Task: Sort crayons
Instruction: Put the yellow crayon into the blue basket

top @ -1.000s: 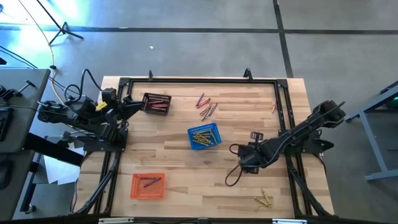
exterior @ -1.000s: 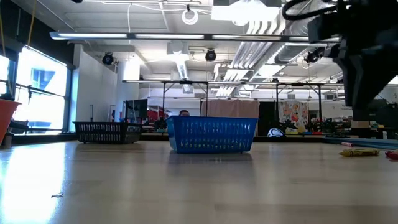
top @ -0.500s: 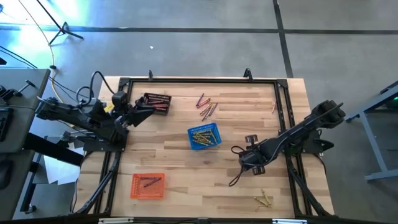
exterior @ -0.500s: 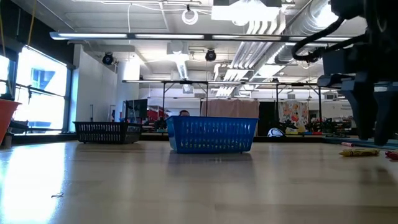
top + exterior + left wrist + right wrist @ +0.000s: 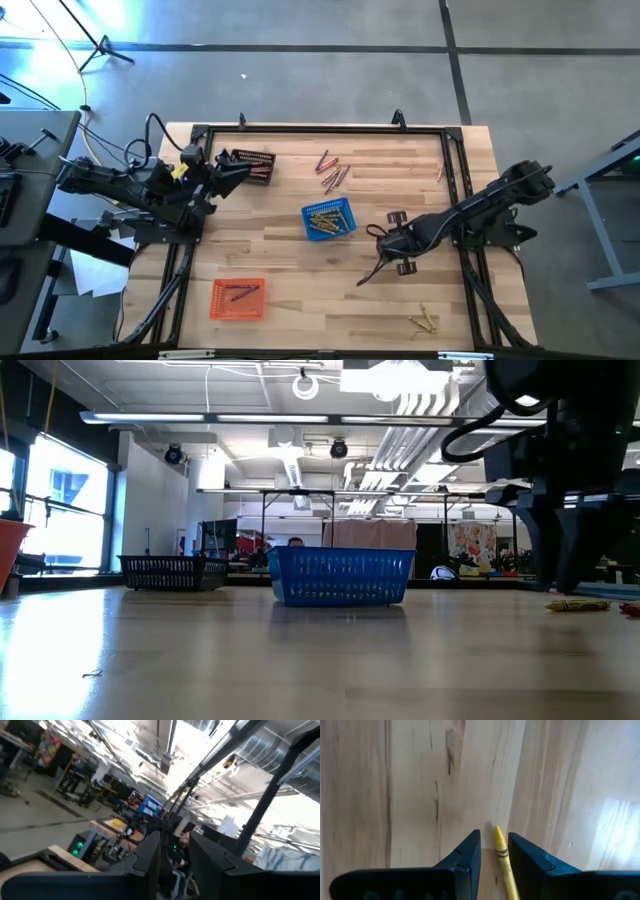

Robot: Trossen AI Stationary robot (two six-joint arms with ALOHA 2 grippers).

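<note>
My right gripper (image 5: 494, 837) hangs over bare wood right of the blue basket (image 5: 328, 220), pointing steeply down, part open above a yellow crayon (image 5: 501, 854). The blue basket holds yellow crayons. My left gripper (image 5: 240, 170) is raised beside the black basket (image 5: 252, 166), which holds red crayons. It points slightly upward; its fingers (image 5: 150, 857) stand a narrow gap apart with nothing seen between them. Loose red-pink crayons (image 5: 331, 172) lie flat far of the blue basket. Yellow ones (image 5: 425, 322) lie near the front right edge. My right gripper has not gripped the yellow crayon; its two fingers stand either side of the wrapped part just behind the pointed end (image 5: 503, 862). The crayon lies flat on the table, below the fingers. The fingers come from above.
An orange basket (image 5: 238, 298) with a few dark crayons sits near the front left. A single pink crayon (image 5: 439, 173) lies by the right rail. A black frame (image 5: 320, 130) borders the table. Bare wood lies between the baskets.
My right gripper has sunk toward the table and moved toward the blue basket, rolling about its own line, with the yellow crayon still lying on the table. My left gripper has moved toward the black basket and rolled.
</note>
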